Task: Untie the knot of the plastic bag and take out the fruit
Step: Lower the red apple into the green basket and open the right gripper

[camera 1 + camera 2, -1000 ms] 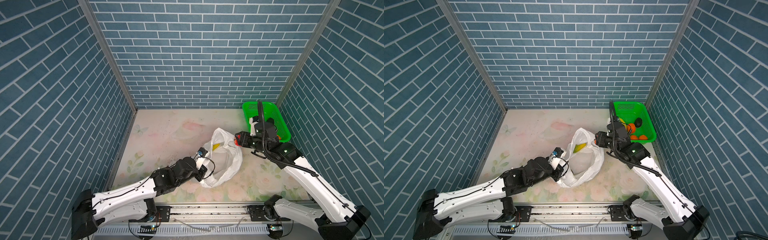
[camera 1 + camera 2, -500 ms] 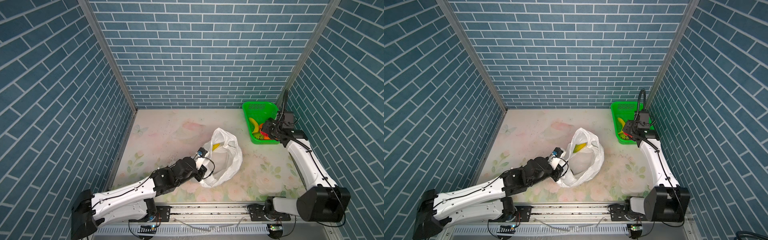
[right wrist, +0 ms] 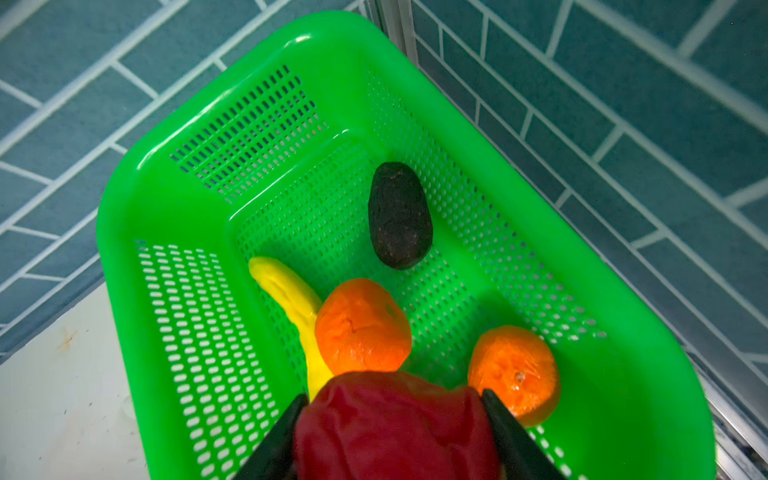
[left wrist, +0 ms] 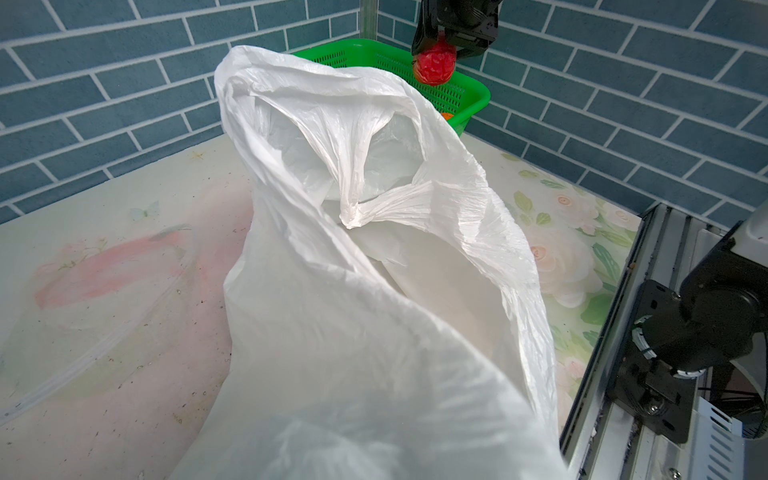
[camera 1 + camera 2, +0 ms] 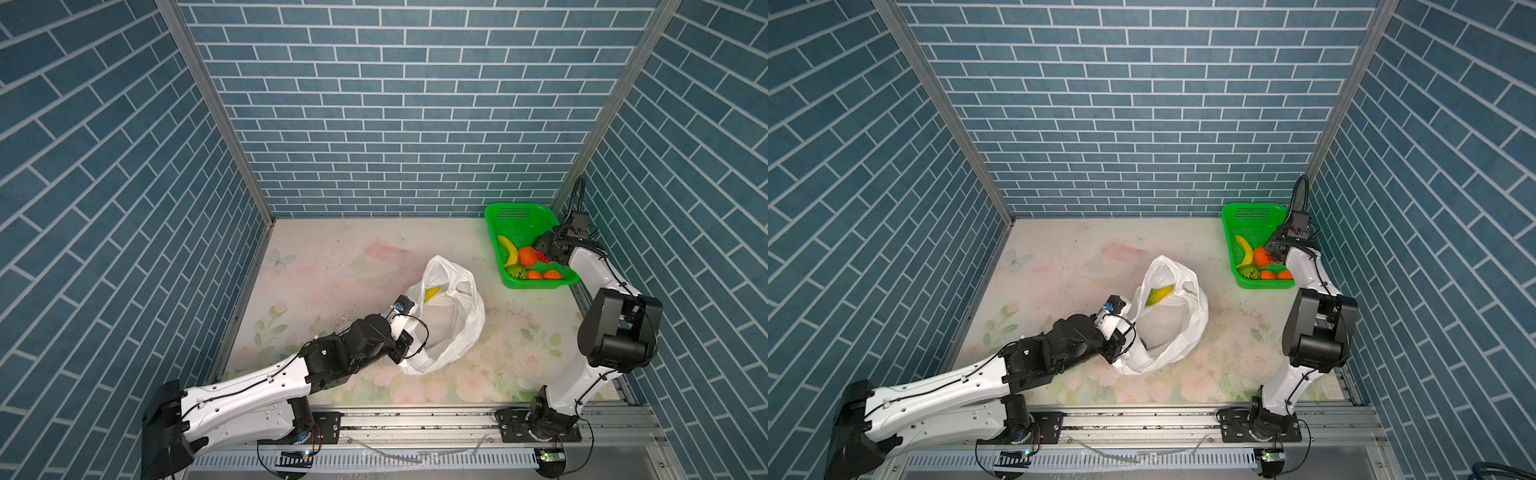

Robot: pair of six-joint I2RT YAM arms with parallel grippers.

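Robotics laboratory test cell. Three walls of blue brick-pattern panels (image 5: 395,104) meet at aluminium corner posts (image 5: 224,124) around a bench (image 5: 332,257) covered with a floral sheet. An aluminium rail (image 5: 415,419) along the bench's front edge carries the left arm (image 5: 249,395) and the right arm (image 5: 577,382), with exposed cabling and a circuit board (image 5: 295,455).

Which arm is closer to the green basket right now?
Right. The right gripper hangs over the basket, clamping a red fruit; the left gripper is across the table, pinching the bag.
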